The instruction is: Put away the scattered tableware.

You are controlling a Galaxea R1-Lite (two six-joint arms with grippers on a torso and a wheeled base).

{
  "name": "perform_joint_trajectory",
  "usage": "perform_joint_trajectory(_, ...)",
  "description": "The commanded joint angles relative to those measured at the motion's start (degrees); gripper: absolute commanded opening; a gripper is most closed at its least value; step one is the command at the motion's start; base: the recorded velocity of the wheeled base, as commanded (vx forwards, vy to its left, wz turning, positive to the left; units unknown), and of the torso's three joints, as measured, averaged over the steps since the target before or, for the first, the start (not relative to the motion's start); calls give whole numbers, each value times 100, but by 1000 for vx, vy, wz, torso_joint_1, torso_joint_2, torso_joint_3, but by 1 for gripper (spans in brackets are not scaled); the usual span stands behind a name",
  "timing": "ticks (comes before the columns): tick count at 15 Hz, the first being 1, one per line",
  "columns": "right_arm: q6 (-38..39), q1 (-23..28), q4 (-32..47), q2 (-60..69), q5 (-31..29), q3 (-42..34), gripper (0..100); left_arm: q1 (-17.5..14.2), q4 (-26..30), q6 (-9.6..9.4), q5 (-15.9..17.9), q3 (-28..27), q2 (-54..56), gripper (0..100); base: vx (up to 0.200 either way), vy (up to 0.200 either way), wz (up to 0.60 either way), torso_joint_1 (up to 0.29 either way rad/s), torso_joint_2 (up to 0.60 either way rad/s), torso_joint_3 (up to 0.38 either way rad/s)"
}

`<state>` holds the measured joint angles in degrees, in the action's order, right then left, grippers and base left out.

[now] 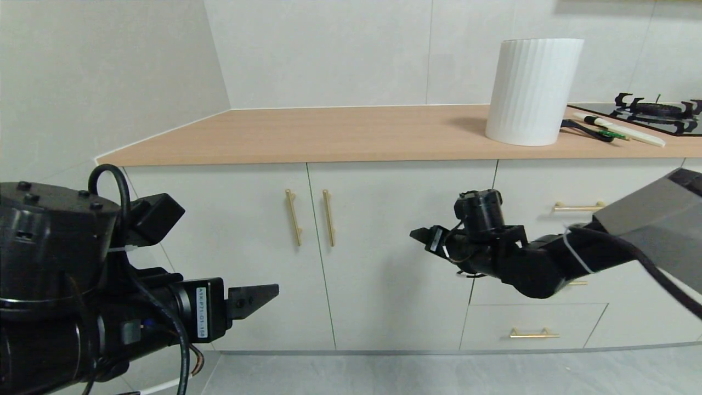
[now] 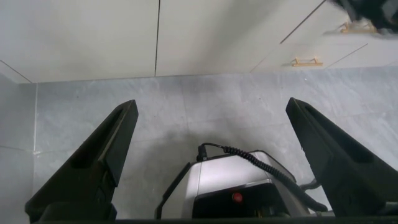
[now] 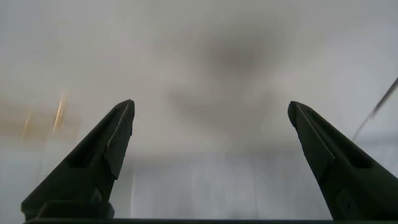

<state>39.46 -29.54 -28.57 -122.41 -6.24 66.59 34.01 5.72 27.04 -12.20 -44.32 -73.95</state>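
Several utensils lie on the wooden countertop (image 1: 340, 131) at the far right: a black-handled one (image 1: 589, 130) and a long white one with green on it (image 1: 622, 131). Beside them, to the left, stands a tall white ribbed container (image 1: 532, 90). My left gripper (image 1: 263, 296) hangs low at the left, below counter height, open and empty (image 2: 211, 106) above the grey floor. My right gripper (image 1: 425, 237) is in front of the cabinet doors, well below and left of the utensils, open with nothing between its fingers (image 3: 211, 104).
Under the counter, the cabinet doors have upright gold handles (image 1: 294, 216) (image 1: 329, 217). To the right are drawers with gold handles (image 1: 578, 207) (image 1: 533, 333). A black gas hob (image 1: 658, 112) sits at the counter's far right. White walls meet at the back left corner.
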Motion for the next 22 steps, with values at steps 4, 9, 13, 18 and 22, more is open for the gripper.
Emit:
perform_joint_trajectory(4,-879,-17,-860,1834,1020,-1842,100,0,0,-6,-19,-15,214,100,0,0,0,0,0,0)
perform_joint_trajectory(9,-1784,80,-887,3970,580,-3398,100,-255,0,-392,-28,126,1295,100,0,0,0,0,0,0)
perform_joint_trajectory(13,-2593,256,-641,6624,202,-4637,100,-773,17,-709,-37,451,2561,100,0,0,0,0,0,0)
perform_joint_trajectory(18,-3252,1293,1899,9507,237,-4628,100,-1432,105,-1491,-28,1400,4864,100,0,0,0,0,0,0)
perform_joint_trajectory(22,-3621,1934,3033,10843,229,-4628,100,-2004,852,-1816,-19,1453,5989,100,0,0,0,0,0,0)
